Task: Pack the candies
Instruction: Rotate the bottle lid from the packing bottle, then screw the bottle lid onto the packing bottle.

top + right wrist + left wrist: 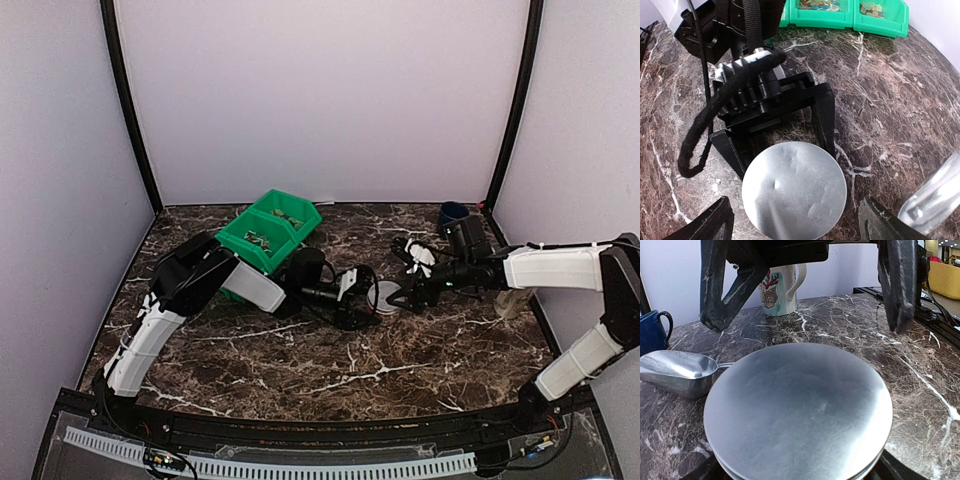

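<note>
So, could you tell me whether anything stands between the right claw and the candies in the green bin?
Yes: the left claw, set wide around the thing under the round lid, sits directly between the open right claw and the candies in the green bin beyond it.

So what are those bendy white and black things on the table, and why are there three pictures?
They are two robot arms. The big picture looks down from above; the other two come from little cameras on each arm's wrist. Each arm ends in a pinching tool. The left tool, set wide, holds something; the right tool is open and holds nothing. Between them sits a flat round lid, on top of the held thing, which I can't see well. The candies lie in a green bin. On the marble table there is also a metal scoop, a blue mug and a white painted mug.
</note>
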{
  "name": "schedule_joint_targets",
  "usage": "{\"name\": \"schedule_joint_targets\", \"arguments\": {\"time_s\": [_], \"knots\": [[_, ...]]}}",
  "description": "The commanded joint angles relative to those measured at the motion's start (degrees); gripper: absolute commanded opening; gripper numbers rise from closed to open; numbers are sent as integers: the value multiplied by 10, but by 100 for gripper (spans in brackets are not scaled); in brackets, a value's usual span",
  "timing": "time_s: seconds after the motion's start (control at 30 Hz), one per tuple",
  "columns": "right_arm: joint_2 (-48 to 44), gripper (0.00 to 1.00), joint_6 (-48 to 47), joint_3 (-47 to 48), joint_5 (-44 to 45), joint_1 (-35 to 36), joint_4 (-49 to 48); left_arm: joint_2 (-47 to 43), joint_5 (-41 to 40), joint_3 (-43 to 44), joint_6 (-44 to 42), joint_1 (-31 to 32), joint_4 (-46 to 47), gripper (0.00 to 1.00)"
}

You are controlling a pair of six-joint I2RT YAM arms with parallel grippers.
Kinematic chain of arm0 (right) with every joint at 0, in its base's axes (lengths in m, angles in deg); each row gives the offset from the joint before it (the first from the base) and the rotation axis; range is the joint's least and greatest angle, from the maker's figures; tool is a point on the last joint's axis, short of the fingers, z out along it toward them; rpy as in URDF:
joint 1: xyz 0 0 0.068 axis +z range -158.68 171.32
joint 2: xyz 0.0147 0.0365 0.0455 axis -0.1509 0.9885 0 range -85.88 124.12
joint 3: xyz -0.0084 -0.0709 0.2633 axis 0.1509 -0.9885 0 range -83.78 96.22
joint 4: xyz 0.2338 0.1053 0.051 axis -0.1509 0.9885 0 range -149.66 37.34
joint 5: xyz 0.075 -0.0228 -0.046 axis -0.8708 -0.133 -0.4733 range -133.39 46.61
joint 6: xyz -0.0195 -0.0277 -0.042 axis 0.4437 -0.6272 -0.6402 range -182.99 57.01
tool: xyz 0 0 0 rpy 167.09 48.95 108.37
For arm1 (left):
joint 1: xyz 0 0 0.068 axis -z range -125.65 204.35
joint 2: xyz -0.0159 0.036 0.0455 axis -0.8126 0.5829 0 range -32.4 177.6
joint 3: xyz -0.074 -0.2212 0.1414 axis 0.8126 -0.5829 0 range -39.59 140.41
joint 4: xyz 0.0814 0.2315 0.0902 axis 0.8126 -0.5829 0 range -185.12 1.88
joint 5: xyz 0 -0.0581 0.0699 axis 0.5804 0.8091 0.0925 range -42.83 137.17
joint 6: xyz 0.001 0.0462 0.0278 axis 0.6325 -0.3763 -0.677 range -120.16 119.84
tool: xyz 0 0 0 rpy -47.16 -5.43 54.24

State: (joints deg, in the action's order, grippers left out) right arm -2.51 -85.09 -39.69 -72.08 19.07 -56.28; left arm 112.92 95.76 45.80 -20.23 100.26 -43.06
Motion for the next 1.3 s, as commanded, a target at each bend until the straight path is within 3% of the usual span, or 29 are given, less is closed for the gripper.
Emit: {"name": "schedule_joint_targets", "arguments": {"time_s": [0.0,0.47,1.27], "knots": [[20,87,-53,-4,-51,3,-49,107,-29,-53,-119,-3,-186,84],[96,87,-82,65,-15,28,41,112,-19,-43,-121,-6,-200,84],[51,90,-59,50,4,47,45,117,-21,-35,-122,-6,-209,86]]}}
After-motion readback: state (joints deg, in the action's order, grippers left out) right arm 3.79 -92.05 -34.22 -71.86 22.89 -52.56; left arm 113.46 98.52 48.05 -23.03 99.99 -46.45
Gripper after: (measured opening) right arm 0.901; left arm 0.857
